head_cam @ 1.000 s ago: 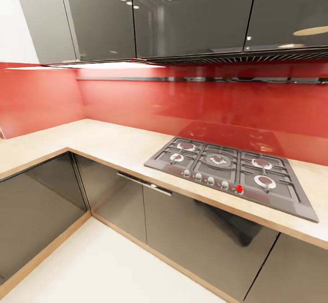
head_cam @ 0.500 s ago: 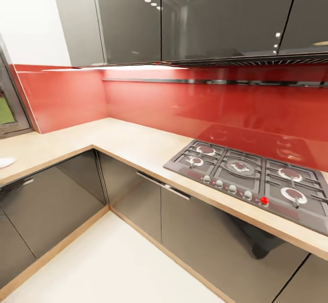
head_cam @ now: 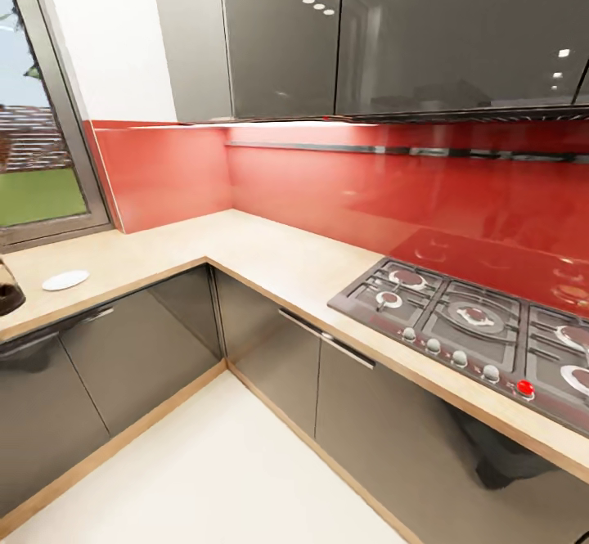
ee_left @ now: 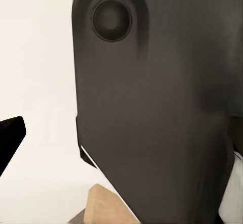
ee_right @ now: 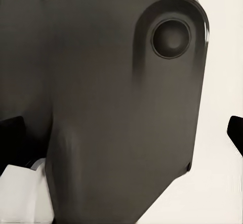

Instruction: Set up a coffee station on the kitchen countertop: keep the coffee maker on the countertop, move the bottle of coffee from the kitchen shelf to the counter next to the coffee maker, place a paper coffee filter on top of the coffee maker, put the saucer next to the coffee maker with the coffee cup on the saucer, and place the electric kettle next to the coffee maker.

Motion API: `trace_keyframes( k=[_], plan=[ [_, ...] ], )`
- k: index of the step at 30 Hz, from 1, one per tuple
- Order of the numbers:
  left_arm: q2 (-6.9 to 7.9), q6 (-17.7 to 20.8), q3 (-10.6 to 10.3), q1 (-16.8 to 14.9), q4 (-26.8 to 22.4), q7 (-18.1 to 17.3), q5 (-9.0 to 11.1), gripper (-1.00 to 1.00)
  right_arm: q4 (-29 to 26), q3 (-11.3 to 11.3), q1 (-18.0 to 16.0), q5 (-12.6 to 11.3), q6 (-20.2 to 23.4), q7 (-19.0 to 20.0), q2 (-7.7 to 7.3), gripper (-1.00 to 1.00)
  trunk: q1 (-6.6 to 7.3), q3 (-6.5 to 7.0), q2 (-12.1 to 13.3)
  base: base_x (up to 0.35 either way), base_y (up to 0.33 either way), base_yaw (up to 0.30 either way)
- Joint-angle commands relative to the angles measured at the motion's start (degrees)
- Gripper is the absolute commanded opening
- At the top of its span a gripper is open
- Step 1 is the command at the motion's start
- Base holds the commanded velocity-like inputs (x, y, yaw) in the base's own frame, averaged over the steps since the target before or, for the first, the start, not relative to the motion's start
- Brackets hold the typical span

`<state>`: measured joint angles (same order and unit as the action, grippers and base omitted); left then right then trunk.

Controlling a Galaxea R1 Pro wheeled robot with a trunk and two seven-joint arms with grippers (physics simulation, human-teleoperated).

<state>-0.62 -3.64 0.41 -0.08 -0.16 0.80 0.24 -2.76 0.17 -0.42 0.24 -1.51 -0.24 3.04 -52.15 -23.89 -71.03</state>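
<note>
Red-walled kitchen corner ahead: I see the saucer (head_cam: 65, 280) lying bare on the tan surface (head_cam: 270, 262) by the window; no station assembled yet. Jaws' state: I cannot tell.

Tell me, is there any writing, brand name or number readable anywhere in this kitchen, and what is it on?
None can be read.
Gas hob: faint marks by its knobs, too small and blurred to read.
Saucer, countertop, upper cabinets and red backsplash: plain, no text.
Wrist views: dark robot body panels without lettering.
</note>
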Motion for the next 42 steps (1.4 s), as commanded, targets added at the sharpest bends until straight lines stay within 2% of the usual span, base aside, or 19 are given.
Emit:
trace_keyframes(
  k=[1, 20, 42],
  plan=[
    [-0.01, -0.14, 0.03, -0.01, -0.01, 0.08, 0.02, 1.00, 0.03, 0.01, -0.02, 0.02, -0.16, -0.02, 0.01, 1.00, 0.23, 0.10, 0.39, 0.000, 0.000, 0.272],
    [0.07, -0.14, 0.03, -0.01, 0.05, 0.08, 0.02, 1.00, 0.03, 0.10, -0.02, 0.05, -0.24, -0.02, 0.02, 1.00, 4.40, 2.85, 8.01, 0.000, 0.000, 0.272],
    [0.04, -0.14, 0.03, -0.01, 0.01, 0.08, 0.02, 1.00, 0.03, 0.10, -0.02, 0.05, -0.25, -0.02, 0.02, 1.00, 9.23, 6.75, 16.83, 0.000, 0.000, 0.277]
  ],
)
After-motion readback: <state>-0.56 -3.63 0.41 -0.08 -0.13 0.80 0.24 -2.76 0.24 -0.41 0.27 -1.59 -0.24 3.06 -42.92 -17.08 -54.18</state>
